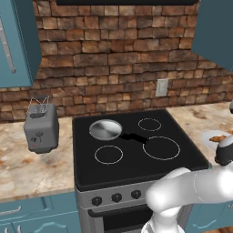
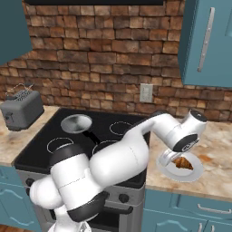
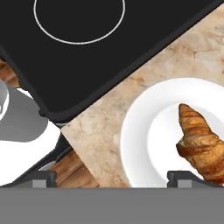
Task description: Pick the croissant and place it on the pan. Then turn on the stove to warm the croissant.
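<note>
Where the left base view looked down on the stove (image 1: 136, 148), the pan (image 1: 105, 129) sat on the burner at the stove's back left, bare and ready to receive the pastry; its black handle pointed toward the stove's centre; the toaster (image 1: 41, 128) stood on the surface left of the stove; the plate (image 1: 210, 136) right of the stove was cut off by the arm and the frame edge.

In the right base view the end effector (image 2: 174, 158) hung just above the white plate, right of the stove, likely lining up a grasp; the croissant (image 2: 183, 162) lay on that plate, partly hidden by the wrist.

In the hand view the croissant (image 3: 202, 144) lay on the plate's right side, its lower end cut off; the fingertips (image 3: 183, 178) stood spread wide, pinching nothing, one beside the croissant.
</note>
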You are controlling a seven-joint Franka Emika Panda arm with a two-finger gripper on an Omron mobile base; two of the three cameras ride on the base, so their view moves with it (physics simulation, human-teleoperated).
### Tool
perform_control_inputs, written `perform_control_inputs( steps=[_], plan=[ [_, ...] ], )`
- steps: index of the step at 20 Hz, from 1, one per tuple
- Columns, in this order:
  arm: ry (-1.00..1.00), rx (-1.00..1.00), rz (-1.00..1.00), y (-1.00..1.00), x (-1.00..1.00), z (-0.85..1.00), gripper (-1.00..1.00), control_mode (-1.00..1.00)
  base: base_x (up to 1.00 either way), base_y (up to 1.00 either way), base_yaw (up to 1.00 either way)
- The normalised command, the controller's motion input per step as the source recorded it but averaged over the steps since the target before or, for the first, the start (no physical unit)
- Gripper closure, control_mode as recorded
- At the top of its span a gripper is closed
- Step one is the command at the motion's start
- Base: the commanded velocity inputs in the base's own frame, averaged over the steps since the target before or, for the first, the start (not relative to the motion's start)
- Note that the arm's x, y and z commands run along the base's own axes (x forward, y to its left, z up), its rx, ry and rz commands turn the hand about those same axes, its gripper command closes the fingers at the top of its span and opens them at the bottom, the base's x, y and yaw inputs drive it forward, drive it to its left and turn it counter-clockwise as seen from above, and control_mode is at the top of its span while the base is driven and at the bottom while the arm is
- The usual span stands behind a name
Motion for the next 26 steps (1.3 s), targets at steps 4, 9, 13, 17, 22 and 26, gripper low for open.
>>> perform_control_inputs(
  steps=[4, 9, 13, 17, 22, 26],
  plan=[
    [-0.04, 0.0, 0.09, -0.11, 0.15, -0.12, -1.0, -1.0, 0.0, 0.0, 0.0],
    [-0.08, 0.0, 0.07, -0.02, 0.08, -0.01, -1.0, -1.0, 0.0, 0.0, 0.0],
    [-0.08, 0.0, 0.05, 0.0, 0.08, -0.04, -1.0, -1.0, 0.0, 0.0, 0.0],
    [-0.13, 0.0, 0.01, 0.0, 0.01, -0.25, -1.0, -1.0, 0.0, 0.0, 0.0],
    [-0.11, 0.0, 0.0, 0.0, 0.0, -0.16, -1.0, -1.0, 0.0, 0.0, 0.0],
    [-0.03, 0.01, 0.0, 0.0, 0.08, -0.09, -1.0, -1.0, 0.0, 0.0, 0.0]
  ],
)
